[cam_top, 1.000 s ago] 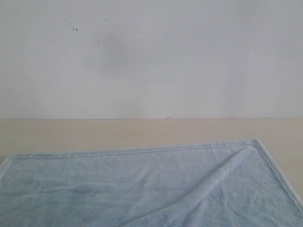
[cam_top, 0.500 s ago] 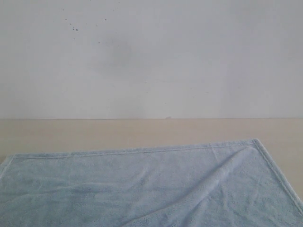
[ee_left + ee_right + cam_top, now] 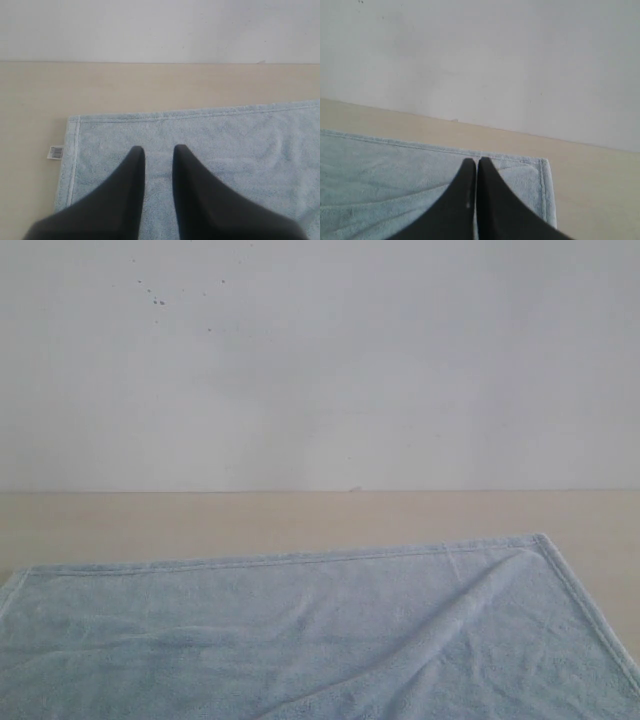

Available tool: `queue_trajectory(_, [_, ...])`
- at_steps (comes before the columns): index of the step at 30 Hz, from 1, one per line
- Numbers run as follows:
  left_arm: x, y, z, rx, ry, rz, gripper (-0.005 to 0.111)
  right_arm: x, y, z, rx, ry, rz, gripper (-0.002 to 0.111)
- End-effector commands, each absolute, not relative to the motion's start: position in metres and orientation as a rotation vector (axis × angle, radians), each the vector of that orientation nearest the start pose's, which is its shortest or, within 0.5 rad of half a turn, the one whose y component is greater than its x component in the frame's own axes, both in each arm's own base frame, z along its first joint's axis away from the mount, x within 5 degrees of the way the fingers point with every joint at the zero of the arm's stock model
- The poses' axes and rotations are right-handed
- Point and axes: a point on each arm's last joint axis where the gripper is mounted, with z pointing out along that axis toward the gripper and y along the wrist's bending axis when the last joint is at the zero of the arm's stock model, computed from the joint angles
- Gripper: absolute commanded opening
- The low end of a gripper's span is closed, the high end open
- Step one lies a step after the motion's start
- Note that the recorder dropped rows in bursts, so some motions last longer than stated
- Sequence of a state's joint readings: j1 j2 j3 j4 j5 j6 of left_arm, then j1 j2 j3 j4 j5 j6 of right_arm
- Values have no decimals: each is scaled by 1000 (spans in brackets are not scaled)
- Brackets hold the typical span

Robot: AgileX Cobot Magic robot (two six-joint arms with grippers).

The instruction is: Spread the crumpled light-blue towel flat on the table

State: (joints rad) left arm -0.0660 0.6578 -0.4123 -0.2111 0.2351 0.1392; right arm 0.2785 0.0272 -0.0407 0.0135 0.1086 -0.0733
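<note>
The light-blue towel (image 3: 300,640) lies spread over the near part of the beige table (image 3: 300,515), with a soft ridge running toward its far right corner. No gripper shows in the exterior view. In the left wrist view the towel (image 3: 225,135) lies under my left gripper (image 3: 158,150), which hovers above it near a corner, open with nothing between its black fingers. In the right wrist view my right gripper (image 3: 476,161) is shut, its fingertips pressed together above the towel (image 3: 380,170) near the other far corner, holding nothing that I can see.
A white wall with dark specks (image 3: 160,300) rises behind the table. A small white care label (image 3: 55,151) sticks out from the towel's side hem. Bare tabletop runs beyond the towel's far edge and past its right hem (image 3: 600,195).
The towel has not moved. A faint grey shadow on the wall has faded away.
</note>
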Motion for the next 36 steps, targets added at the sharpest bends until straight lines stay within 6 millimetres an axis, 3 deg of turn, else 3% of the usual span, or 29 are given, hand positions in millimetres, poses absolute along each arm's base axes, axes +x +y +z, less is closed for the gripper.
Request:
queue_trajectory(1, [134, -14, 274, 21, 1958, -152, 21, 54, 16, 204, -285, 1559, 156, 1])
queue_trajectory(26, [133, -14, 274, 21, 1954, -152, 21, 54, 16, 199, -293, 1613, 156, 1])
queue_trajectory(31, [98, -11, 294, 19, 1727, -153, 21, 54, 16, 199, -293, 1613, 156, 1])
queue_trajectory(34, [82, -9, 291, 16, 1642, -152, 21, 54, 16, 199, -293, 1613, 156, 1])
queue_trajectory(36, [68, -8, 277, 26, 1598, -139, 21, 54, 16, 199, -293, 1613, 156, 1])
